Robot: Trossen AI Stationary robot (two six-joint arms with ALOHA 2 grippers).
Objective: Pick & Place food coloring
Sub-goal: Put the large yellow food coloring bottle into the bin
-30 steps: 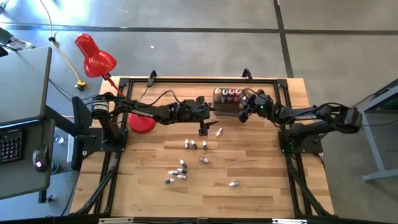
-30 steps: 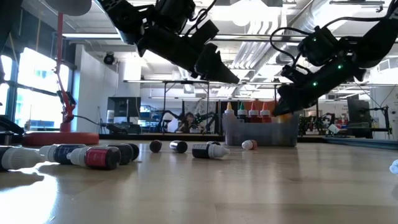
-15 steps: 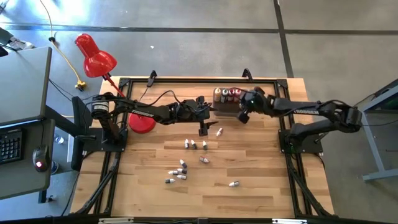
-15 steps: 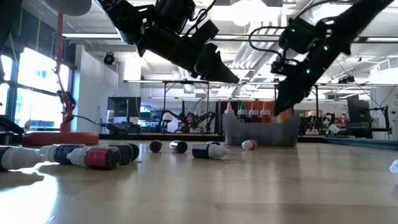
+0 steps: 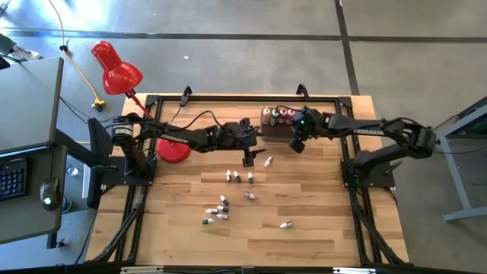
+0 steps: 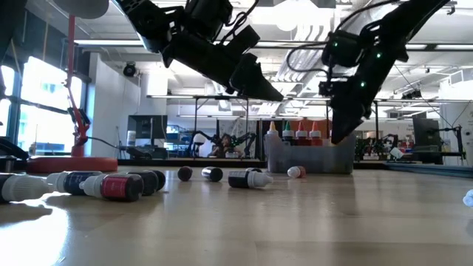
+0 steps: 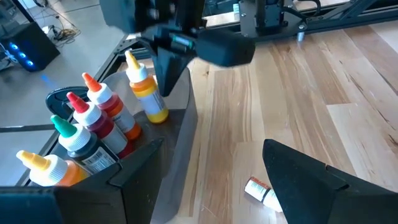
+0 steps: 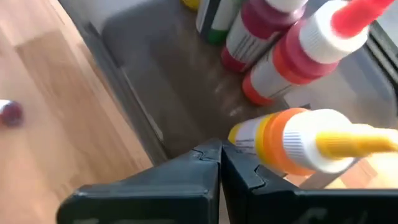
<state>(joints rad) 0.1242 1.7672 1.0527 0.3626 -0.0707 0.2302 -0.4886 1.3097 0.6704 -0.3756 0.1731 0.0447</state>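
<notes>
lower the yellow bottle (image 7: 144,87) straight into the grey tub (image 7: 177,146) beside the other upright bottles (image 7: 93,121), then release. the right gripper (image 8: 219,163) looks fully closed; whether its tips pinch the bottle is unclear. the left gripper (image 7: 236,180) waits partly open, empty, over the bench (image 5: 304,205).

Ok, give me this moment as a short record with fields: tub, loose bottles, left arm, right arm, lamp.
tub: grey tub at the table's far edge, holding upright squeeze bottles with yellow, orange, red and green caps
loose bottles: small bottles lie scattered on the wooden table, one close beside the tub
left arm: left gripper hangs above the table just left of the tub, jaws open, empty
right arm: right gripper is at the tub's right end, jaws shut, next to a yellow-capped bottle
lamp: red desk lamp at the table's left far corner
</notes>
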